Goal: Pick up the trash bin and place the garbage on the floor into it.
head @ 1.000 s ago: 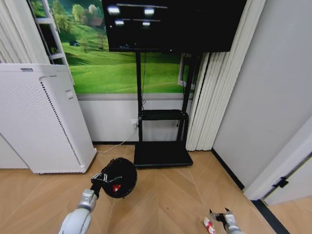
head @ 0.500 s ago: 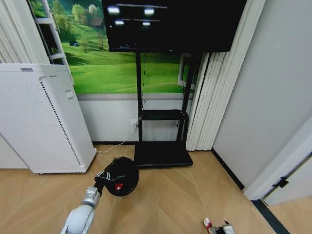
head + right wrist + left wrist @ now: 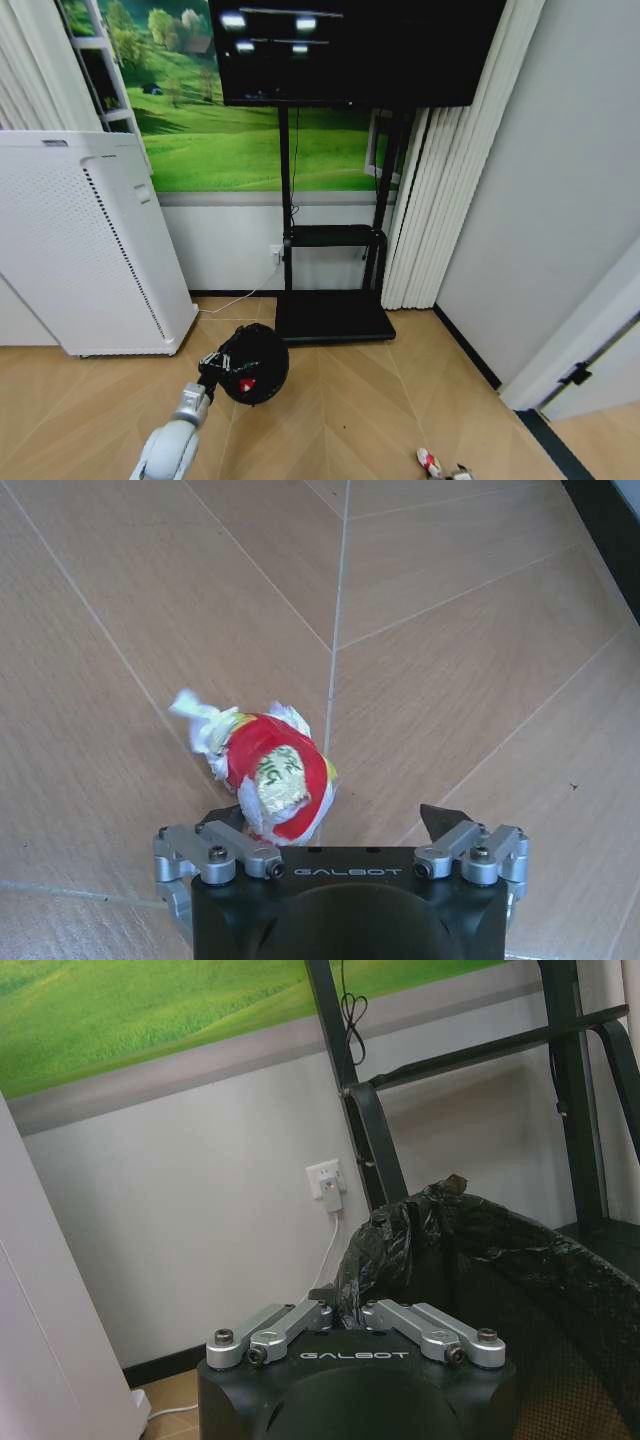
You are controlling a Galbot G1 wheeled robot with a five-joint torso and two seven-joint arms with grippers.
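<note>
left gripper [image 3: 345, 1312] clenched on the liner rim of the trash bin [image 3: 252, 363], held above the floor [image 3: 350, 410] – right gripper [image 3: 340, 825] spread apart, low over the floor, the crumpled wrapper [image 3: 265, 770] by one finger.

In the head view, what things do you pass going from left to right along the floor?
Tall white perforated appliance → small black round mesh trash bin, clamped by the left gripper → black flat TV stand base → red-and-white crumpled wrapper.
</note>
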